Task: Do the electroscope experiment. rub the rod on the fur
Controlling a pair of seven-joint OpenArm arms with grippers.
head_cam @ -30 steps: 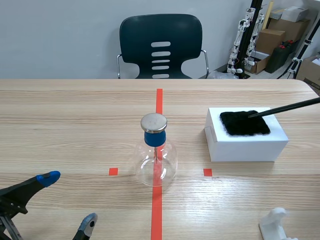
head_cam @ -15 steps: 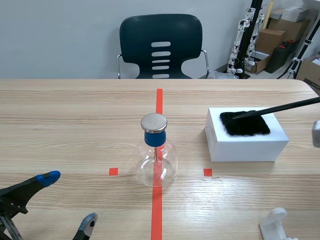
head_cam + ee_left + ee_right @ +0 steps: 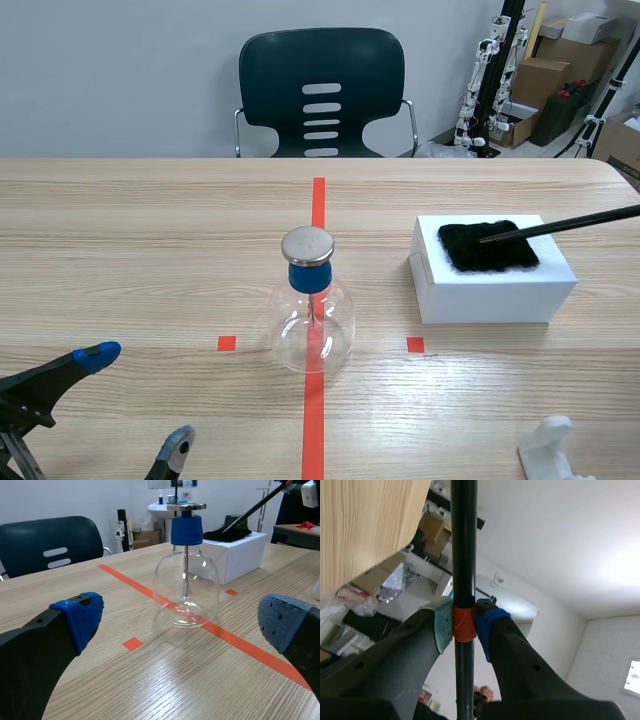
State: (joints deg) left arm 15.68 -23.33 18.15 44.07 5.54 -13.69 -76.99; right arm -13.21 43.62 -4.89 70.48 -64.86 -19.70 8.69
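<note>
The right end effector (image 3: 465, 627) is pinching the black rod (image 3: 560, 226) between its two pads, right on an orange band wrapped round the rod. From that grip the rod runs out ahead in a long, slightly tilted line, and its far tip rests on the black fur (image 3: 488, 246). The fur lies flat on top of a white box (image 3: 495, 290), so rod and fur are touching at the end farthest from the right end effector.

The left end effector (image 3: 137, 400) sits low over the counter (image 3: 150, 250) with its blue-padded fingers (image 3: 82, 617) spread wide and nothing between them. Straight ahead of it, well clear of both fingers, stands the electroscope (image 3: 312, 310): a clear round flask with a blue stopper, a flat metal disc on top and a thin stem hanging inside. It stands upright on the red tape line. Beyond the electroscope from the left end effector sit the box and fur. A small white plastic stand (image 3: 550, 445) is at the near edge of the counter, and a dark chair (image 3: 322, 92) is on the far side.
</note>
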